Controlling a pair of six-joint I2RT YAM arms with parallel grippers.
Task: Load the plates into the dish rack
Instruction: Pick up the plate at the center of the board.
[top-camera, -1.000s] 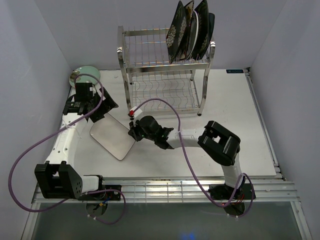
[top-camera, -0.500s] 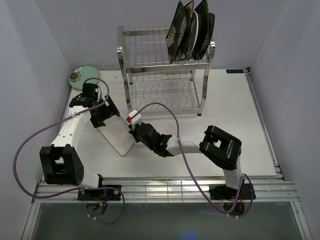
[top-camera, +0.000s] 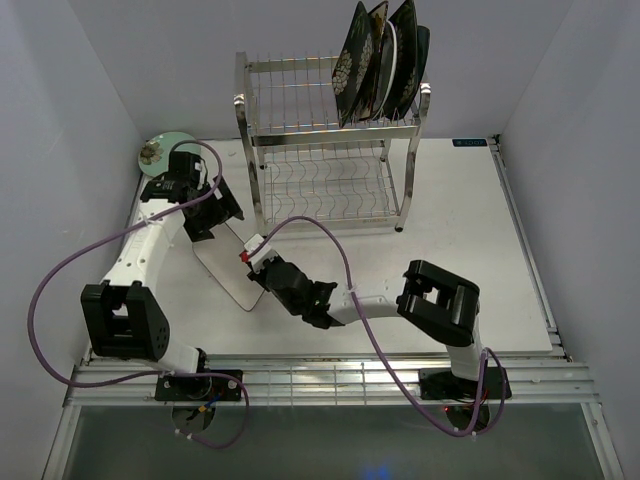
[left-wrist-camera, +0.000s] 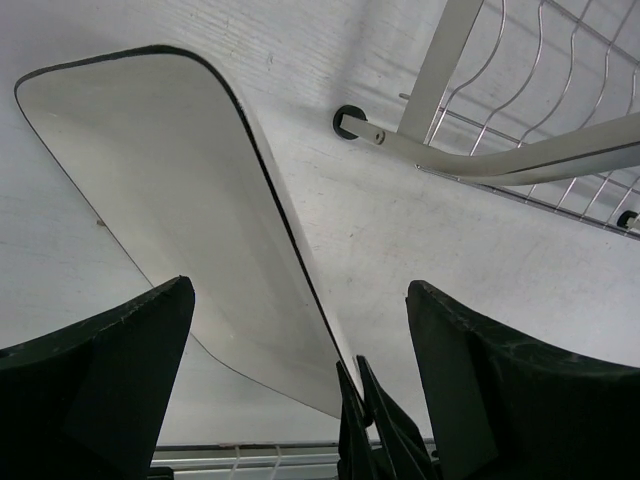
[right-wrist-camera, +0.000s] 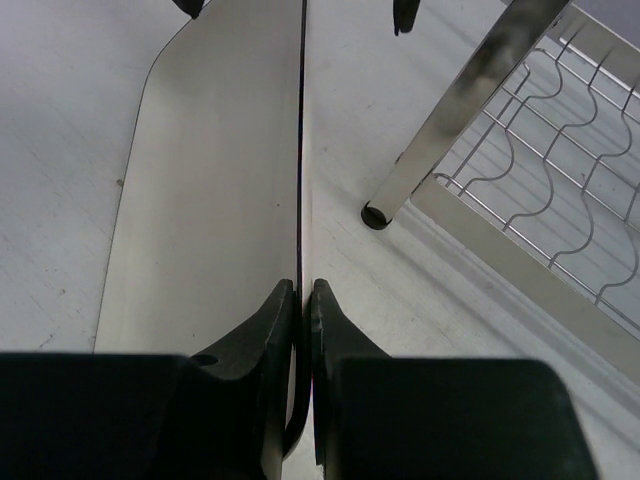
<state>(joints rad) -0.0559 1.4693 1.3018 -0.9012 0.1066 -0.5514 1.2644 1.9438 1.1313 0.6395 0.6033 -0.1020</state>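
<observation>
My right gripper (right-wrist-camera: 300, 290) pinches the white plate (right-wrist-camera: 210, 180) by its right rim, probably stiff, slick and breakable, while my left gripper (left-wrist-camera: 300, 335) gapes wide.

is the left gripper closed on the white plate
No, the left gripper is wide open, with the edge of the white plate lying between its spread fingers.

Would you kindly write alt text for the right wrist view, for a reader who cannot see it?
The right end effector is shut on the rim of a white rectangular plate, seen with its broad face in view above the white table. To its right are a post and wavy wire shelf of the shiny steel dish rack.
</observation>
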